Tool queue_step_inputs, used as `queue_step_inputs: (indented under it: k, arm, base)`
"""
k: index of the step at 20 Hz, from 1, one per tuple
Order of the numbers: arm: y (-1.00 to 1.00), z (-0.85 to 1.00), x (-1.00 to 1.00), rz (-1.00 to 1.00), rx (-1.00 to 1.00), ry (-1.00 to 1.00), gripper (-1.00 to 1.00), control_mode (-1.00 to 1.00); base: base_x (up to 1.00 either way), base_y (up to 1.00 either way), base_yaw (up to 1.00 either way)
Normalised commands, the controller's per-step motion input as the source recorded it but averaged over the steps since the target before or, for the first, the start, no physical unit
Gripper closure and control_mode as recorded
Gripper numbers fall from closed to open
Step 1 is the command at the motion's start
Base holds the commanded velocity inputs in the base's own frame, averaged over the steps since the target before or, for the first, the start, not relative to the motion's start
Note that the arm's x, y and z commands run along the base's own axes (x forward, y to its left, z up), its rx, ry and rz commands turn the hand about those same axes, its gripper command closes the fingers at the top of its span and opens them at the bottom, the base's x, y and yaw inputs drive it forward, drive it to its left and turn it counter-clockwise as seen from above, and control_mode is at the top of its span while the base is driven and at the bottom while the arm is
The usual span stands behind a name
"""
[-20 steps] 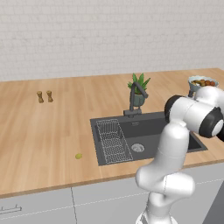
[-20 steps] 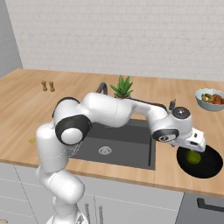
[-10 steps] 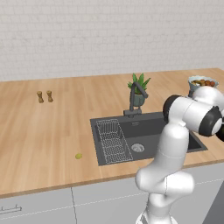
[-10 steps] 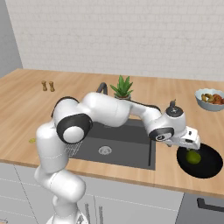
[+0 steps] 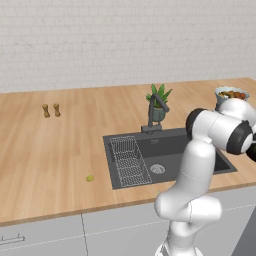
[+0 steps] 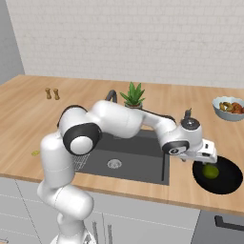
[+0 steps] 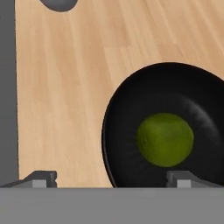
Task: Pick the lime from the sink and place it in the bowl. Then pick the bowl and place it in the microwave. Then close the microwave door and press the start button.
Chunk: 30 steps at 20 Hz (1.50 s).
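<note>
Now the spread claw [image 7: 111, 178] hovers by the bowl [image 7: 131, 109] at lower right, where a shallow rim grasp could spill the lime [image 7: 165, 140].

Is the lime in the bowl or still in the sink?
In the bowl: the lime rests inside the black bowl on the counter; the open gripper isn't holding it.

A wooden counter [image 6: 43, 107] carries a black bowl [image 6: 228, 183] near its front edge, right of the sunken sink [image 6: 138, 159]. A pale fruit bowl [image 6: 228, 108] sits further back, two small shakers [image 5: 51, 110] toward the back left, a potted plant [image 5: 159, 102] behind the sink (beside the faucet), and a yellow-green bit [image 5: 89, 178] left of it.
</note>
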Motion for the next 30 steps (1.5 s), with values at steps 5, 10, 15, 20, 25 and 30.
queue_step_inputs:
  k: [5, 10, 15, 20, 25, 30]
  arm:
    - [0.00, -0.17, 0.11, 0.03, 0.00, 0.00, -1.00, -1.00]
    - [0.00, -0.22, 0.17, 0.02, 0.00, 0.02, -1.00, -1.00]
    - [0.00, -0.28, 0.12, 0.02, 0.00, 0.05, -1.00, -1.00]
    - [-0.01, -0.30, 0.08, 0.02, 0.00, 0.08, -1.00, -1.00]
    - [-0.16, -0.23, 0.01, 0.01, 0.00, 0.07, -1.00, -1.00]
    - [-0.24, -0.23, 0.00, 0.02, 0.00, 0.04, -1.00, -1.00]
  base:
    - [0.00, 0.00, 0.00]
    - [0.00, 0.00, 0.00]
    - [0.00, 0.00, 0.00]
    - [0.00, 0.00, 0.00]
    - [0.00, 0.00, 0.00]
    - [0.00, 0.00, 0.00]
